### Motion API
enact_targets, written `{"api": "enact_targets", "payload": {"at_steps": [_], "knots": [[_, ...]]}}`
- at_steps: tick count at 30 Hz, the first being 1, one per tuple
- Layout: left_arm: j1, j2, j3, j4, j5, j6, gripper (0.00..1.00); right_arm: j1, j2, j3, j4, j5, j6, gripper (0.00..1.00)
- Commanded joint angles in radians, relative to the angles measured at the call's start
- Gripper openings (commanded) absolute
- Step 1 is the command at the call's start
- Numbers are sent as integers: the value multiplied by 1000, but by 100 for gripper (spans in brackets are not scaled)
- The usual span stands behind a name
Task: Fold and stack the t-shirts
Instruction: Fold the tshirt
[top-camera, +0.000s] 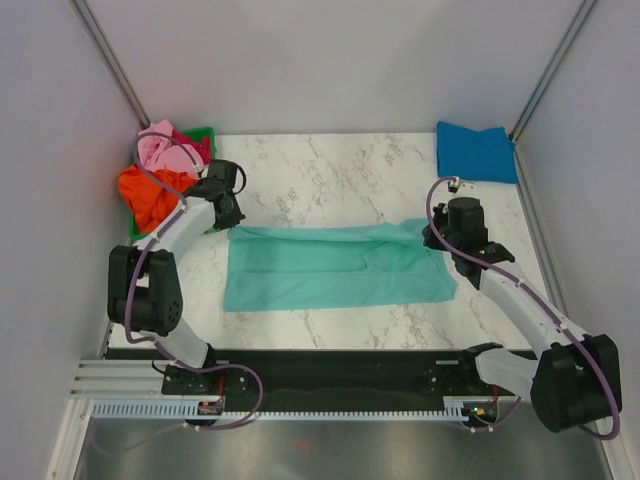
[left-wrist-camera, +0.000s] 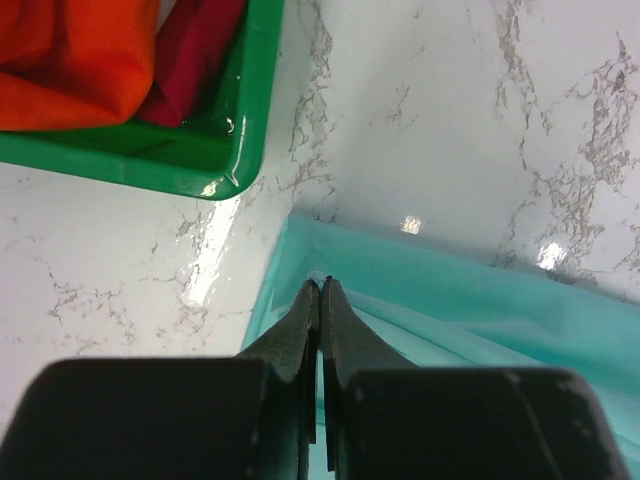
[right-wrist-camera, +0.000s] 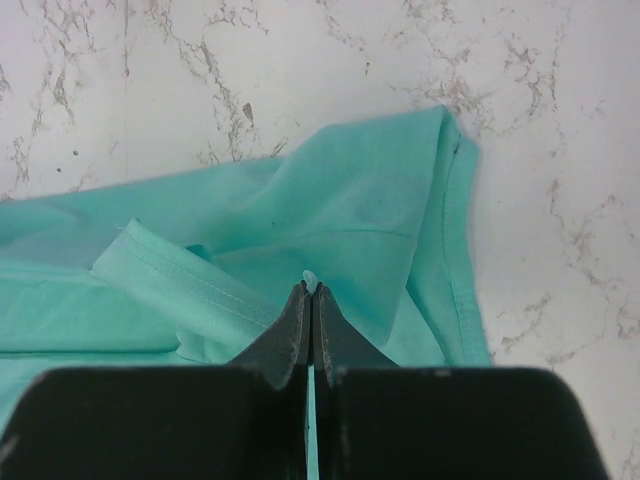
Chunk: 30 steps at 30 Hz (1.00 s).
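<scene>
A mint-teal t-shirt (top-camera: 335, 268) lies spread across the middle of the marble table. My left gripper (top-camera: 229, 216) is shut on its far left corner; in the left wrist view the gripper (left-wrist-camera: 321, 285) pinches a bit of teal cloth (left-wrist-camera: 450, 300). My right gripper (top-camera: 437, 236) is shut on the shirt's far right part; in the right wrist view the gripper (right-wrist-camera: 310, 288) pinches teal cloth (right-wrist-camera: 350, 210). A folded bright blue t-shirt (top-camera: 475, 151) lies at the far right corner. Orange (top-camera: 150, 195), pink (top-camera: 160, 152) and red (top-camera: 195, 145) t-shirts are heaped at the far left.
A green plastic crate (top-camera: 205, 132) holds the heaped shirts at the far left; its rim (left-wrist-camera: 215, 165) shows just beyond my left gripper, with orange cloth (left-wrist-camera: 70, 60) and red cloth (left-wrist-camera: 195, 55) in it. Grey walls enclose the table on three sides.
</scene>
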Motion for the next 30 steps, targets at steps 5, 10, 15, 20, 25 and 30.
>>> {"api": "enact_targets", "payload": {"at_steps": [5,10,15,20,25,30], "knots": [[-34,-62,-51,28,-71,-17,2,4,-126,-73,34,66,33,0],[-53,-139,-149,24,-80,-49,2,4,-161,-134,26,86,61,0],[-57,-228,-266,-73,-99,-173,12,4,-245,-240,-7,161,171,7],[-55,-395,-355,-85,-113,-247,44,1,-368,-337,-33,221,326,79],[-57,-542,-421,-62,-64,-233,81,-7,-419,-317,-53,236,354,81],[-58,-608,-481,31,-14,-184,83,-5,-338,-291,57,60,313,76]]}}
